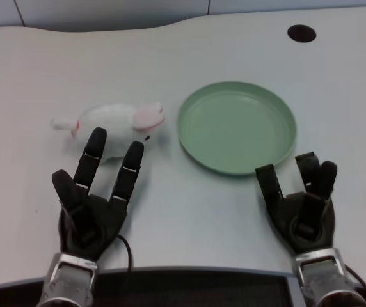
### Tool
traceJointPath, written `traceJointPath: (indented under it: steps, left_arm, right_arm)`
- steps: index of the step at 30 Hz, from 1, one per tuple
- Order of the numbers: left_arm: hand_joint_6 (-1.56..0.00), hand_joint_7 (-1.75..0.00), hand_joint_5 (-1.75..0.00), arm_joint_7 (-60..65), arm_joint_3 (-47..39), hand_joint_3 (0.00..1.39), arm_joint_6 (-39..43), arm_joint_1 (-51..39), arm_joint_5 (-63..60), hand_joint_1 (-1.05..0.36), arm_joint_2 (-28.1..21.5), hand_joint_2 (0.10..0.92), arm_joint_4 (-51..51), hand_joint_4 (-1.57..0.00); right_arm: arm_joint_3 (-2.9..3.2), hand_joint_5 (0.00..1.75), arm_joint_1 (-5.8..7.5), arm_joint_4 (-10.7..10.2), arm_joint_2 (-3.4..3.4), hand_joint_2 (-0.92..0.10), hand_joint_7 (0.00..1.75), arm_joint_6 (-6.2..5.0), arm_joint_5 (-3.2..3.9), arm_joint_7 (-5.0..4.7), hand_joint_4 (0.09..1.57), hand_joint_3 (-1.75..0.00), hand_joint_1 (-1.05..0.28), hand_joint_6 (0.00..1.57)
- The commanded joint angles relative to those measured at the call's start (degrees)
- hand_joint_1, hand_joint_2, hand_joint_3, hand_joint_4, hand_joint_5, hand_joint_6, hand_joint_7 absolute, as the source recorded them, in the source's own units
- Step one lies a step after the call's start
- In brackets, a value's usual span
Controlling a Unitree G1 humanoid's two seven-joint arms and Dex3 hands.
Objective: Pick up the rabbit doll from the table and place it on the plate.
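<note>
Rabbit doll (116, 125) lies on its side on the white table (189, 211), just beyond the fingertips (95, 137) of the left hand (92, 198), with its pink-eared head pointing toward the green plate (237, 128), which sits off to that hand's right. The left hand is spread, palm up, holding nothing; its fingers reach the doll's near edge, and I cannot tell whether they touch it. To grasp well, the hand probably needs to advance over the plump white body, not the thin end at its far left, and close around the middle so the soft toy does not roll away. Lifting it clear before swinging right toward the plate should keep it off the rim.
</note>
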State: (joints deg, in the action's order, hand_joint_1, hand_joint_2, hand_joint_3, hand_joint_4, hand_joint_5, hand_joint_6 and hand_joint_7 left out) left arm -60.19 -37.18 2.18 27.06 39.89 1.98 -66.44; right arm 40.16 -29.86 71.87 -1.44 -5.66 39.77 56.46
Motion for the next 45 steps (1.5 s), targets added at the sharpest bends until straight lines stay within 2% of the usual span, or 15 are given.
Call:
traceJointPath:
  steps: [1, 15, 19, 21, 26, 29, 35, 36, 37, 39, 43, 44, 45]
  left_arm:
    - [-0.32, -0.02, -0.31, -0.2, 0.3, 0.50, 0.1, -1.4, 0.0, -0.80, -0.3, 0.921, 1.4, -0.22]
    - [-0.33, -0.02, -0.31, -0.5, 0.4, 0.53, -0.7, -2.7, 0.2, -0.79, -0.2, 0.921, 2.6, -0.24]
    - [-0.33, -0.01, -0.31, -0.4, 0.5, 0.53, -0.4, -2.9, 0.3, -0.79, -0.1, 0.921, 2.7, -0.24]
    - [-0.33, -0.01, -0.31, -0.3, 0.7, 0.52, 0.3, -3.1, 0.1, -0.79, 0.0, 0.921, 3.2, -0.24]
    - [-0.38, -0.03, -0.33, 1.6, 3.8, 0.43, 9.2, -3.6, -3.8, -0.72, -0.2, 0.921, 8.2, -0.28]
    - [-0.40, -0.02, -0.33, 3.6, 5.4, 0.28, 10.0, -3.4, -4.9, -0.68, -1.4, 0.921, 12.2, -0.30]
    - [-0.41, -0.02, -0.32, 4.9, 6.7, 0.24, 9.7, -4.1, -4.5, -0.68, -1.5, 0.921, 14.1, -0.30]
    - [-0.41, -0.02, -0.32, 5.2, 7.9, 0.24, 13.7, -2.0, -7.1, -0.68, -3.9, 0.921, 14.7, -0.30]
    - [-0.41, -0.01, -0.27, 5.4, 8.8, 0.14, 16.8, -0.4, -9.0, -0.64, -5.8, 0.920, 15.0, -0.41]
    - [-0.42, -0.01, -0.21, 5.7, 9.9, 0.09, 20.4, 1.3, -11.0, -0.62, -7.7, 0.921, 14.9, -0.48]
    - [-0.45, -0.01, -0.14, 9.7, 13.0, 0.03, 31.1, 3.7, -17.3, -0.67, -10.2, 0.921, 11.9, -0.55]
    - [-0.45, -0.01, -0.14, 12.6, 14.9, 0.03, 35.8, 5.0, -21.3, -0.67, -11.8, 0.921, 10.6, -0.55]
    - [-0.46, -0.01, -0.09, 15.9, 16.9, 0.01, 40.7, 6.5, -25.9, -0.74, -13.6, 0.893, 9.4, -0.54]
  right_arm:
    - [-0.53, 1.75, -2.61, -0.5, 0.06, -0.92, 1.60, -0.49, -0.39, 0.10, 0.81, -0.10, -0.56, 0.68]
    - [-0.24, 1.75, -2.31, -0.7, 0.03, -0.92, 1.59, -0.29, -0.73, -0.10, 0.81, -0.10, -0.56, 0.68]
    - [-0.05, 1.75, -2.22, -0.6, 0.08, -0.92, 1.59, 0.00, -0.63, 0.50, 0.81, -0.10, -0.56, 0.68]
    - [-0.06, 1.75, -2.17, -0.6, 0.04, -0.92, 1.59, -0.04, -0.68, 0.29, 0.81, -0.10, -0.56, 0.68]
    - [0.07, 1.75, -2.19, -0.6, -0.21, -0.92, 1.59, 0.07, -0.55, 0.14, 0.81, -0.09, -0.56, 0.69]
    - [0.18, 1.75, -2.24, -0.6, -0.41, -0.92, 1.59, -0.27, -0.47, 0.40, 0.80, -0.11, -0.56, 0.69]
    - [0.24, 1.75, -2.25, -0.6, -0.44, -0.92, 1.60, -0.30, -0.50, 0.44, 0.80, -0.11, -0.56, 0.68]
    - [0.12, 1.75, -2.43, -0.4, -0.59, -0.92, 1.60, -0.38, -0.68, 0.12, 0.80, -0.11, -0.56, 0.68]
    - [0.03, 1.75, -2.56, -0.3, -0.70, -0.92, 1.59, -0.43, -0.81, -0.11, 0.80, -0.10, -0.57, 0.68]
    - [-0.05, 1.75, -2.70, -0.2, -0.82, -0.92, 1.59, -0.49, -0.96, -0.36, 0.80, -0.10, -0.57, 0.68]
    - [0.13, 1.75, -2.99, -0.1, -0.77, -0.92, 1.59, 0.09, -0.74, -0.02, 0.80, -0.10, -0.55, 0.69]
    - [0.07, 1.75, -3.12, -0.1, -0.72, -0.92, 1.60, -0.05, -0.85, -0.24, 0.80, -0.10, -0.55, 0.69]
    - [0.00, 1.75, -3.26, 0.0, -0.65, -0.92, 1.60, -0.16, -0.97, -0.55, 0.80, -0.09, -0.57, 0.69]
